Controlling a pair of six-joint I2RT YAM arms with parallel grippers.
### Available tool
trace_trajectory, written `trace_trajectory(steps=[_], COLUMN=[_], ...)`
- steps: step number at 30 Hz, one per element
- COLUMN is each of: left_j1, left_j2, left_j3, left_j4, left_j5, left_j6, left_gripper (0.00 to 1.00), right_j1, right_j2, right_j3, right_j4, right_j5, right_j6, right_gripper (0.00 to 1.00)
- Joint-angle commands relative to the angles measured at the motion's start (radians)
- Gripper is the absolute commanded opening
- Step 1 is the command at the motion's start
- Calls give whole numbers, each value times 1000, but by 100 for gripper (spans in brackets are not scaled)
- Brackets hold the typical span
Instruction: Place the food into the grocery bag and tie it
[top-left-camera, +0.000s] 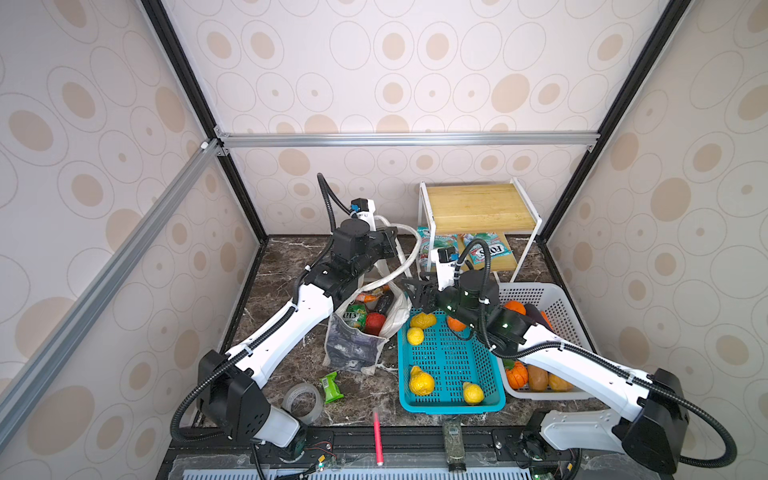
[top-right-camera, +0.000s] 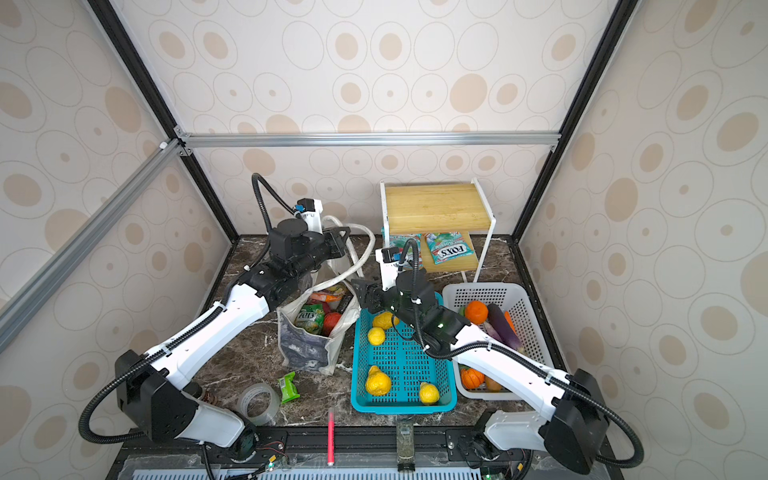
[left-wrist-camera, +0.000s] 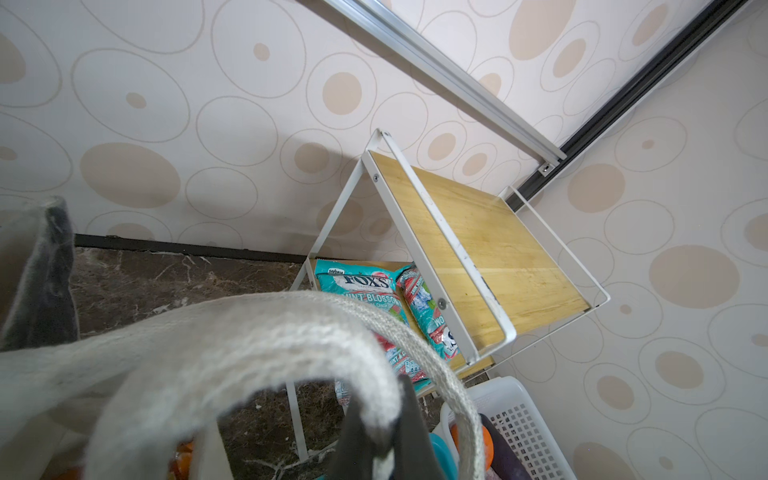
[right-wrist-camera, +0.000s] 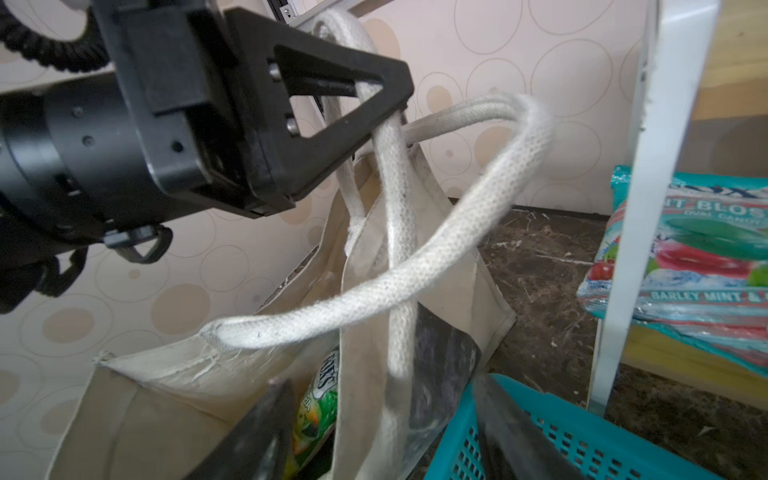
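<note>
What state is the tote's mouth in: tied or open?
Open: in both top views the canvas tote gapes, green packet and red fruit visible inside. Strap handles cross, unknotted; left end effector pinches one.

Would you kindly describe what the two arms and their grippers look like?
The left arm and right arm have white link shells, black joint housings and black corrugated cables held by white ties. The left gripper and right gripper are black, with triangular open-frame fingers.

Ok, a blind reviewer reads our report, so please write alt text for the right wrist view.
The left gripper pinches a cream handle above the open grocery bag, with a green snack packet inside. A teal basket and candy bags on a shelf sit alongside.
</note>
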Motion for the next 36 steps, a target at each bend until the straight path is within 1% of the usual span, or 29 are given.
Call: trace_trajectory(steps=[1,4,8,9,11,13,15,17,19,22,26,28,32,36], left_j1=[7,7,11,12,12,16,16,16,18,18,18,19,18,18], left_j2=[-45,-48,-61,-65,-74,-79,-81,-80,-77,-80,-83,-85,-93,-99], left_j3=[1,9,14,14,15,16,17,16,21,18,-24,-39,-66,-97], left_j4=[53,46,35,36,35,33,29,31,33,36,52,59,66,74], left_j5=[35,51,59,66,75,79,83,92,102,98,94,98,74,29], left_j6=[-34,-39,-50,-54,-62,-66,-69,-77,-84,-91,-108,-115,-105,-79], left_gripper=[0,0,0,0,0,0,0,0,0,0,0,0,0,0], right_j1=[-46,-97,-147,-154,-156,-157,-158,-158,-158,-154,-150,-144,-114,-103], right_j2=[-29,-48,-62,-55,-27,3,35,76,113,151,189,212,240,264], right_j3=[-21,-62,-106,-108,-102,-98,-100,-91,-82,-78,-57,-28,18,31], right_j4=[-60,-48,-16,-6,8,30,77,119,163,264,389,404,415,480], right_j5=[-109,-167,-186,-191,-201,-198,-221,-276,-340,-436,-519,-553,-585,-601], right_j6=[-13,-3,3,-2,-21,-24,-20,-14,-9,23,85,99,96,135], right_gripper=[74,75,75,73,66,62,59,55,54,56,68,71,75,77])
